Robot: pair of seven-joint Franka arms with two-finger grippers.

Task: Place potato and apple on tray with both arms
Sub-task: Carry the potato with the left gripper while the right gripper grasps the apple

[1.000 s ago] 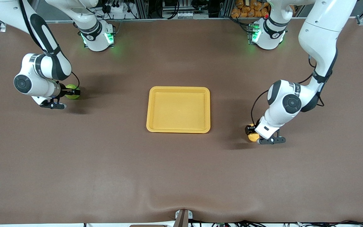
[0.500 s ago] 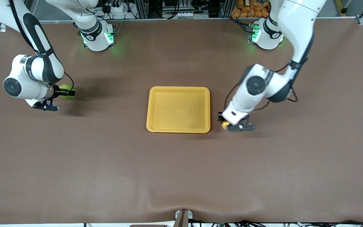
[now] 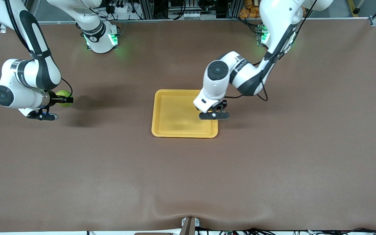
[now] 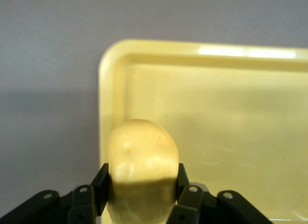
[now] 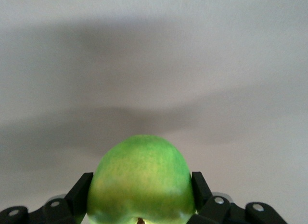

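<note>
Since a moment ago, the left gripper has swung from the table's left-arm end to over the tray, pinching the potato. Over bare table at the right arm's end, the right gripper has drifted outward, clamping the apple.

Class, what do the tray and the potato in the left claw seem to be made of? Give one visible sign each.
Tray: likely smooth yellow plastic; glare streaks on its rim.
Potato: possibly a plastic replica; pale speckled skin with soft shine, held in the left claw.
</note>
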